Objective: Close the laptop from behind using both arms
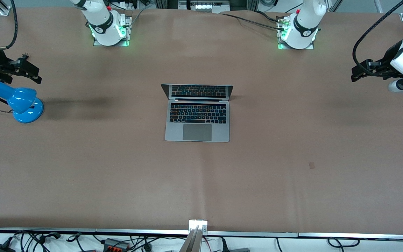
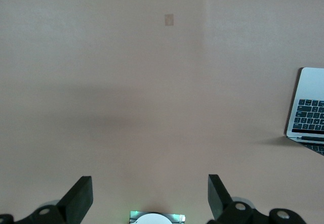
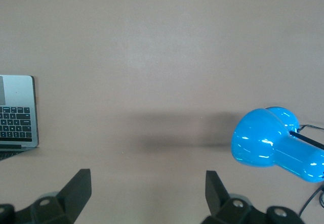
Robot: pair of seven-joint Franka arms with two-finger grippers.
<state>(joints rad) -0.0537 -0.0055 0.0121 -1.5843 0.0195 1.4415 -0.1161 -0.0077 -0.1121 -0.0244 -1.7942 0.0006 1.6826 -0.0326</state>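
Mid-worktop (image 1: 82,168), laptop (image 1: 197,117) lid up, untouched; left gripper (image 1: 362,71) and right gripper (image 1: 30,71) up over opposite worktop ends, well apart from it, fingers (image 2: 81,196) spread; closing not yet begun.

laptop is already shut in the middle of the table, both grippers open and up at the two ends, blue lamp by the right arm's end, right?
Not quite: the laptop is open, its lid up and keys showing in the front view. The rest holds: the left gripper and right gripper are open at the ends, with the blue lamp at the right arm's end.
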